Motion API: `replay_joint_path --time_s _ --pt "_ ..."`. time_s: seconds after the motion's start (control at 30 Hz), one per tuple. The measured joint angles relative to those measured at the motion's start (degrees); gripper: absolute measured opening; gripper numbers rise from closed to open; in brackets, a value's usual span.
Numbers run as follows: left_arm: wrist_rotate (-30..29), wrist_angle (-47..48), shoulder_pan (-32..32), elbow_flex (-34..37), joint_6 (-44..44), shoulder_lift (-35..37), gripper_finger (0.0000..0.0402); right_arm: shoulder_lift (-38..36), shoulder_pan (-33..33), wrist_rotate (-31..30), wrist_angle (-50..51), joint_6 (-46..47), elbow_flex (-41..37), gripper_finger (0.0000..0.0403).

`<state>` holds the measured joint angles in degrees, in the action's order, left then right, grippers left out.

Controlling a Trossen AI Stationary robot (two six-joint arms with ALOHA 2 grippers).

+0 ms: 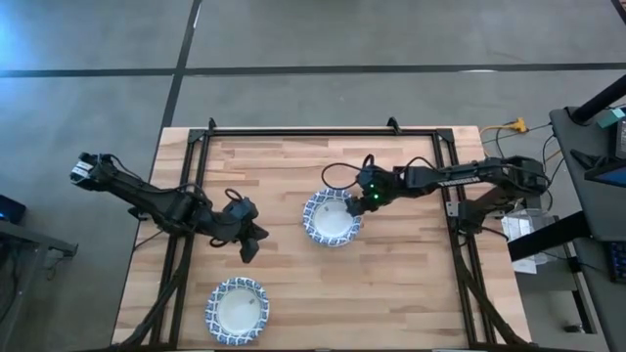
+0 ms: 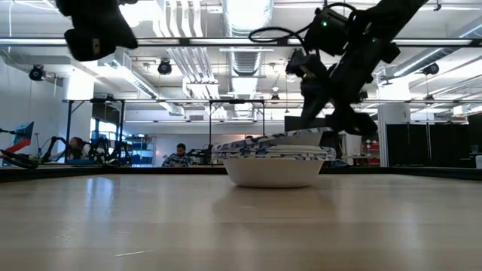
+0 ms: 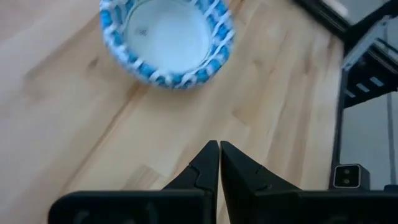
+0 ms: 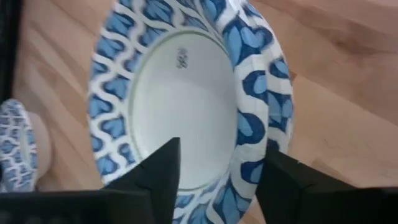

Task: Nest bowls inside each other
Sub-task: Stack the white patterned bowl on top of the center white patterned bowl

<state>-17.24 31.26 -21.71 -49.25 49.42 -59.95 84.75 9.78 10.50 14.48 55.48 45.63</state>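
A stack of several bowls (image 1: 328,223) (image 2: 275,169) stands mid-table on its base. Its top bowl (image 4: 180,106) is tilted, with the right side raised. My right gripper (image 1: 364,202) (image 2: 331,124) (image 4: 222,149) is at that raised side, opening around the bowl's rim. Another bowl (image 1: 237,310) (image 3: 166,37) sits on the table near the near-left corner; whether it is one bowl or more, I cannot tell. My left gripper (image 1: 249,246) (image 3: 219,146) hovers shut between the two, above bare wood, touching nothing. My right gripper is letting go of the top bowl's rim (image 4: 252,165) on the side toward the table's right and far edges. One finger (image 4: 163,171) is inside the bowl and the other (image 4: 289,180) outside the rim, slanting down from the right. The bowl is tilted; its opposite edge (image 2: 218,147) lies on the stack.
A black metal frame (image 1: 188,186) runs along the table's left, far and right sides (image 1: 452,186). Bare wood (image 1: 391,293) lies to the near right. A person (image 2: 179,156) sits in the room far behind the table.
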Motion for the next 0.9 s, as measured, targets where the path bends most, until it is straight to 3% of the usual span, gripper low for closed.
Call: replay_joint_path --time_s 0.1,0.37,0.77,0.9 --pt "1.9 4.4 0.0 0.0 4.6 0.1 0.0000 -1.9 0.0 0.0 0.6 0.0 0.4 0.0190" --pt "16.4 13.6 -0.5 0.1 5.7 -0.8 0.0000 -5.3 0.0 -0.2 5.5 -2.0 1.3 0.0203" --pt "20.7 20.7 -4.5 0.8 8.7 -3.9 0.0000 -9.8 -4.0 -0.7 13.0 -2.3 1.3 0.0203" --pt "27.1 17.4 -4.8 3.6 8.7 -5.5 0.0003 -11.7 -6.9 -4.5 13.0 -1.3 1.3 0.0203"
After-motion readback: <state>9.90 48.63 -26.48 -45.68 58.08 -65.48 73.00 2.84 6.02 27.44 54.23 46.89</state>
